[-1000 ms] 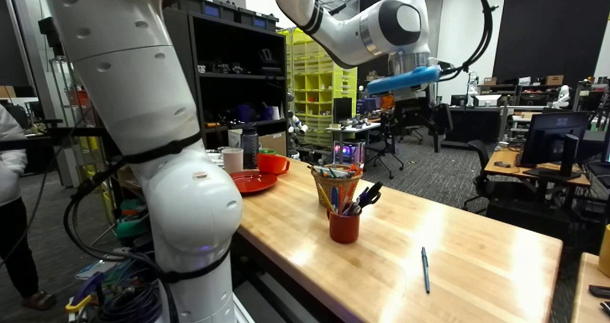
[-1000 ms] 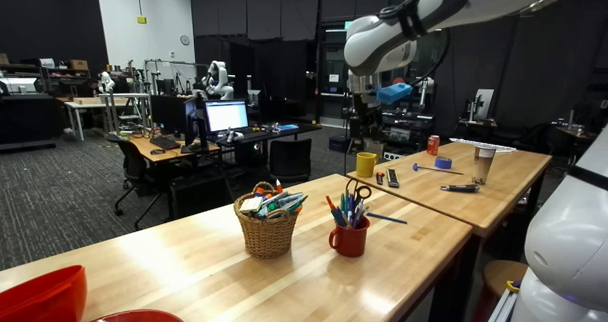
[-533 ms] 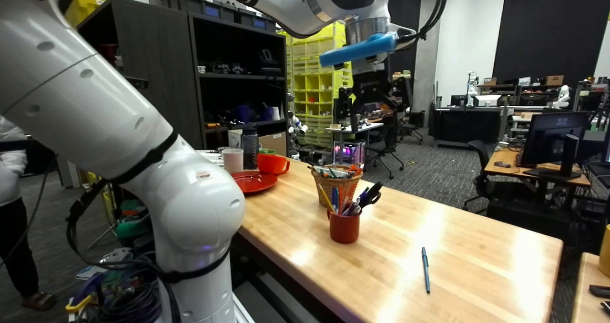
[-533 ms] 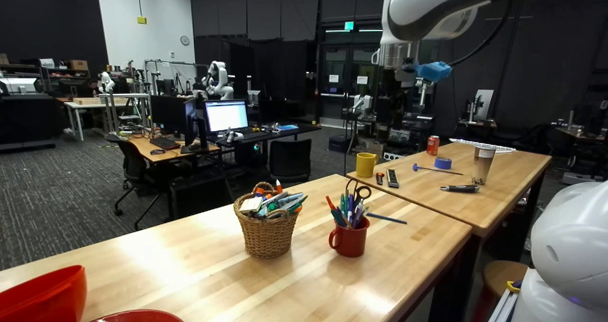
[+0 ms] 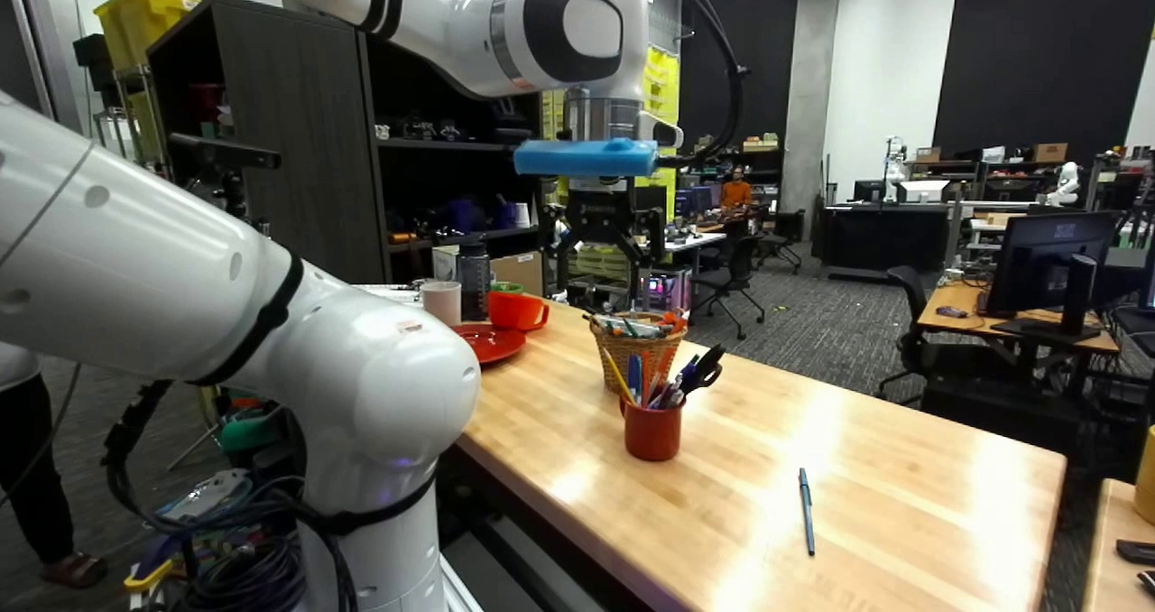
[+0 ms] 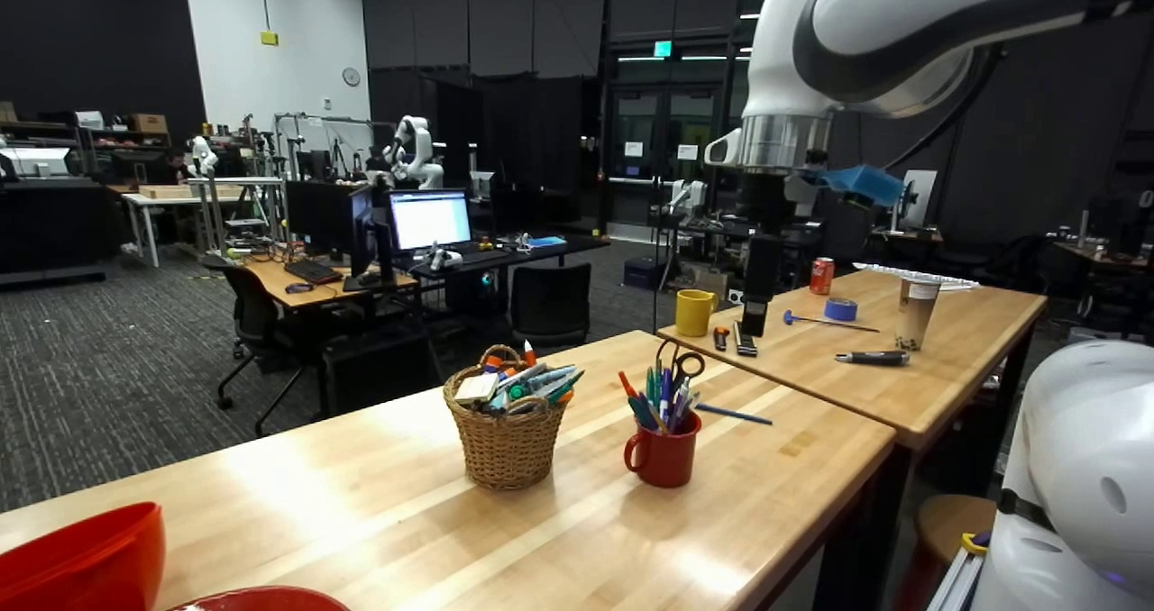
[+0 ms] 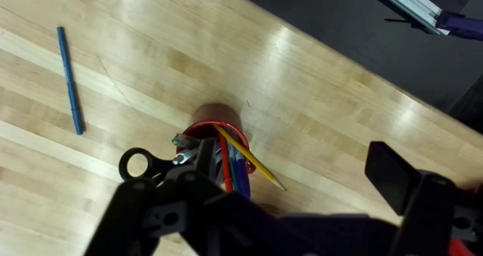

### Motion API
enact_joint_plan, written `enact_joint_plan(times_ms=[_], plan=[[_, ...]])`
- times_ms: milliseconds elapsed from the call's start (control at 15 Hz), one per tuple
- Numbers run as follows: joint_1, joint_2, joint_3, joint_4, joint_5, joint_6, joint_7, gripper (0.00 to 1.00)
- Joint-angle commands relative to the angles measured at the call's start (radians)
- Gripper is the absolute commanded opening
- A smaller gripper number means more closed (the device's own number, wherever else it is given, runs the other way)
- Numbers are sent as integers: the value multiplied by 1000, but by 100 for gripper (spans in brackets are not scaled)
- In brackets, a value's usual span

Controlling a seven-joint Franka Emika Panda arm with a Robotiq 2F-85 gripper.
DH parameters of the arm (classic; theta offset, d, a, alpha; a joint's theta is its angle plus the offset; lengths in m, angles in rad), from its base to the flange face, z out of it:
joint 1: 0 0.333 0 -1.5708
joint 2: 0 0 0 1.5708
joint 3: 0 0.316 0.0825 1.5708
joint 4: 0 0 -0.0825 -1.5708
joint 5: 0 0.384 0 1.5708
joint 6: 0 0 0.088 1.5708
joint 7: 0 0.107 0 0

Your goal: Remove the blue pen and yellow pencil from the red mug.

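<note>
In an exterior view, the robot arm (image 5: pixel 397 377) reaches farther left in the frame than one second earlier, and the gripper (image 5: pixel 603 280) hangs near the centre instead of right of it. Its fingers (image 7: pixel 392 176) stand wide apart, pointing down. A blue block (image 6: pixel 864 183) at the wrist sits farther right in an exterior view. Unmoved: the red mug (image 5: pixel 651 433), upright below centre; the yellow pencil (image 7: pixel 249 156), slanting out over the mug's rim; the blue pen (image 5: pixel 807 513), lying flat at lower right, well apart from the mug.

Gray carpet (image 6: pixel 135 350) covers the floor. A pale wooden table (image 5: pixel 902 468), streaked with reflections, bears mug and pen. At right in an exterior view, a second table (image 6: pixel 974 323) carries a tall cup (image 6: pixel 916 314) and a yellow mug (image 6: pixel 693 314). A dark cabinet (image 5: pixel 298 106) occupies the upper left in an exterior view. A wicker basket (image 6: pixel 509 449) of pens stands near the red mug.

Partly hidden: a person (image 5: pixel 36 468) at the left edge, cut off by frame and arm; a red bowl (image 6: pixel 86 552) and red plate (image 6: pixel 261 600), cropped at lower left; in the wrist view, some of the mug's contents, behind a finger; the pencil's lower end, inside the mug.
</note>
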State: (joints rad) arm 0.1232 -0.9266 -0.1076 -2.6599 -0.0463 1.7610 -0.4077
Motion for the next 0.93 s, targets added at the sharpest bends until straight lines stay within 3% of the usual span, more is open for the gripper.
enact_joint_plan(times_ms=[0, 267, 667, 867], plan=[[2, 1, -2, 2, -1, -2, 2, 100], [8, 21, 4, 10, 1, 2, 2, 100], [128, 59, 74, 14, 77, 22, -15, 100], [146, 94, 123, 9, 70, 99, 20, 100]])
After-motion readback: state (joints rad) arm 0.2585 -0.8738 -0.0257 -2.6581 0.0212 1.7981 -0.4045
